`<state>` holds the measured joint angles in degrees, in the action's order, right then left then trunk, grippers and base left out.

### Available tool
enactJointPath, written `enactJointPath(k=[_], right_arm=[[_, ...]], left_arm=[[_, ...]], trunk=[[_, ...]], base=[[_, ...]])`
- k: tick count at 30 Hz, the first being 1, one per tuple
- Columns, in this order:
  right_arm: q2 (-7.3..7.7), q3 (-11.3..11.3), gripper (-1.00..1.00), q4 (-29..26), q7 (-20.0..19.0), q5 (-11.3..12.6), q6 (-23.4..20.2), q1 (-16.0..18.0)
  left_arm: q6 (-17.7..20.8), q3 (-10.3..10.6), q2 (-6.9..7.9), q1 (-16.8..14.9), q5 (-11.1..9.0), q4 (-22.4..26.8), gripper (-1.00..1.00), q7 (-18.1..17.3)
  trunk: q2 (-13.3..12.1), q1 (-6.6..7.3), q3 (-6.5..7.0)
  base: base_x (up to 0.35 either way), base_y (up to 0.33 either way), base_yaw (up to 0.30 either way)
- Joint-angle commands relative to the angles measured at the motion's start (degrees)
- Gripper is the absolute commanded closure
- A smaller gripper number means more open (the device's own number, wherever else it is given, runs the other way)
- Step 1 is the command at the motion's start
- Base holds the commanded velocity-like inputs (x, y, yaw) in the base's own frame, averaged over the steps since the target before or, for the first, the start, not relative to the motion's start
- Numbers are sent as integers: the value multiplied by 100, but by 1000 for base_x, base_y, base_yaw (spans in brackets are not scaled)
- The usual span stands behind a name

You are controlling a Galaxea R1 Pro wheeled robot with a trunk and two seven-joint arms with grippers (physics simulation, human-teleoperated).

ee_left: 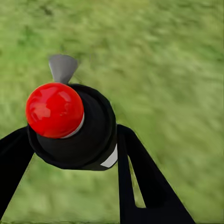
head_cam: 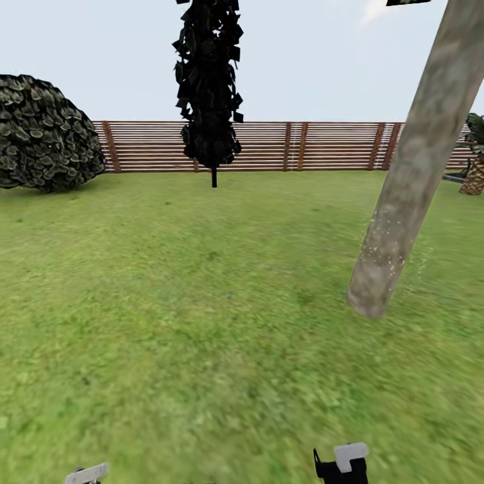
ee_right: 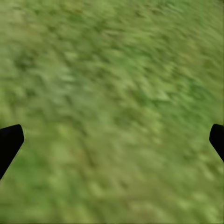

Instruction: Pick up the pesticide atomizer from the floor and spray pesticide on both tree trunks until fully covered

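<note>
The pesticide atomizer [ee_left: 88, 135], a dark bottle with a red top [ee_left: 54, 110] and a white label, sits between the black fingers of my left gripper [ee_left: 74, 156], which is shut on it above the grass. One tree trunk [head_cam: 410, 175], grey-beige and leaning, rises at the right of the head view. Fine white specks of pesticide [head_cam: 382, 252] dot its lower part. My right gripper [ee_right: 112, 140] is open over bare grass, its fingertips [ee_right: 9, 142] at the picture's edges. Pale parts of my left arm [head_cam: 87, 474] and right arm [head_cam: 343, 462] show at the bottom edge.
Green lawn [head_cam: 202, 302] stretches ahead to a reddish-brown slat fence [head_cam: 302, 144]. A narrow black cypress-like tree [head_cam: 210, 87] stands before the fence, a round dark bush [head_cam: 44, 134] at the far left, and a short palm [head_cam: 476, 171] at the far right.
</note>
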<state>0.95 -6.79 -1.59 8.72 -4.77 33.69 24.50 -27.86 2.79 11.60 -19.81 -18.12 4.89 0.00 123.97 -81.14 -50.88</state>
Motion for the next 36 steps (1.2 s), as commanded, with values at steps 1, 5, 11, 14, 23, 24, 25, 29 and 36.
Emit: enactJointPath(k=[1,5,11,14,23,24,25,29,36], right_arm=[[1,-33,-100,3,60,-51,4,2],[1,-33,-100,8,60,-51,4,2],[1,-33,-100,2,60,-49,3,2],[1,-32,-100,1,60,-51,5,2],[1,-31,-100,1,60,-49,4,2],[1,-31,-100,1,60,-50,5,2],[1,-31,-100,1,60,-49,5,2],[1,-30,-100,1,60,-48,4,2],[1,-32,-100,2,60,-51,4,2]], left_arm=[[-17,28,0,-5,-34,-6,100,4],[-17,28,0,-5,-34,-6,100,2],[-13,28,0,-5,-34,-6,100,7],[-9,28,0,-5,-34,-6,100,8],[-12,28,-7,-5,-35,-6,100,9],[-14,28,-8,-5,-36,-6,100,9],[-15,28,-8,-5,-35,-6,100,9],[-17,28,-7,-5,-34,-6,100,9],[-15,28,-9,-5,-34,-6,100,9]], trunk=[[2,1,-5],[2,1,-5],[2,1,-5],[2,1,-5],[2,1,-5],[2,1,-5],[2,1,-5],[2,1,-5],[2,1,-5]], base=[[0,0,285],[0,0,285],[-42,23,285],[-212,178,285],[-248,221,285],[-265,215,285],[-227,148,285],[-84,48,285],[-4,2,285]])
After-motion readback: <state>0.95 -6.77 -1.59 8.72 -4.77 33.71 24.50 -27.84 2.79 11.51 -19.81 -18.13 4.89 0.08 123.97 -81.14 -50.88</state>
